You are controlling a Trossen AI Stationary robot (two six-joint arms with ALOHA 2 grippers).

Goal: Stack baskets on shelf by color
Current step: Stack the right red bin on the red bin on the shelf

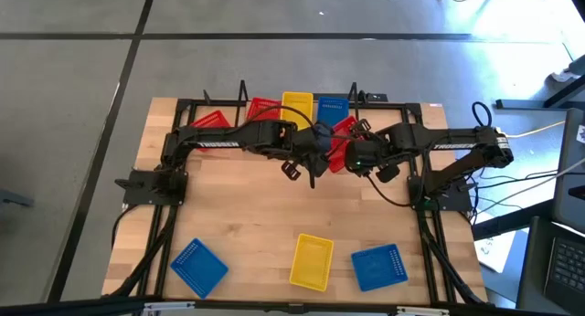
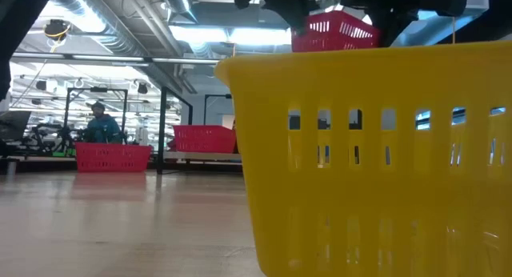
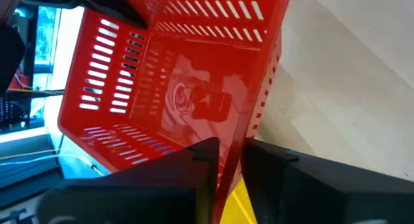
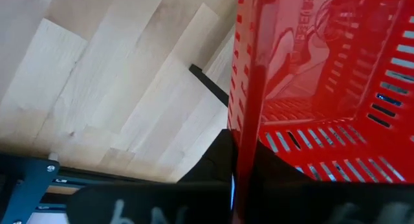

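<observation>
A red basket (image 1: pixel 344 136) is held in the air between my two grippers, above the far middle of the table; the low view shows it raised (image 2: pixel 332 30). My left gripper (image 1: pixel 317 154) and my right gripper (image 1: pixel 355 157) are each shut on one of its walls. On the shelf (image 1: pixel 384 103) at the far edge stand a red basket (image 1: pixel 215 121) (image 1: pixel 262 108), a yellow basket (image 1: pixel 297 103) and a blue basket (image 1: pixel 331 106); another red basket stands on the table left of the shelf. Near the front edge lie a blue basket (image 1: pixel 198 266), a yellow basket (image 1: pixel 311 261) and another blue basket (image 1: pixel 379 266). My left gripper (image 3: pixel 229 156) pinches a side wall of the red basket at its rim (image 3: pixel 238 136), one finger (image 3: pixel 200 169) inside the basket and one (image 3: pixel 281 169) outside. The basket is lifted clear of the table and tilted. My right gripper (image 4: pixel 242 162) pinches another wall of the red basket at its rim (image 4: pixel 249 101), with a finger (image 4: pixel 217 160) on either side of the wall. The basket hangs clear of the table.
The shelf's black rods (image 1: pixel 243 89) stand just beyond the grippers. The near yellow basket fills the low view's front (image 2: pixel 368 157). Bare tabletop (image 1: pixel 247 206) lies between the grippers and the front baskets. A person (image 2: pixel 100 121) shows in the room behind.
</observation>
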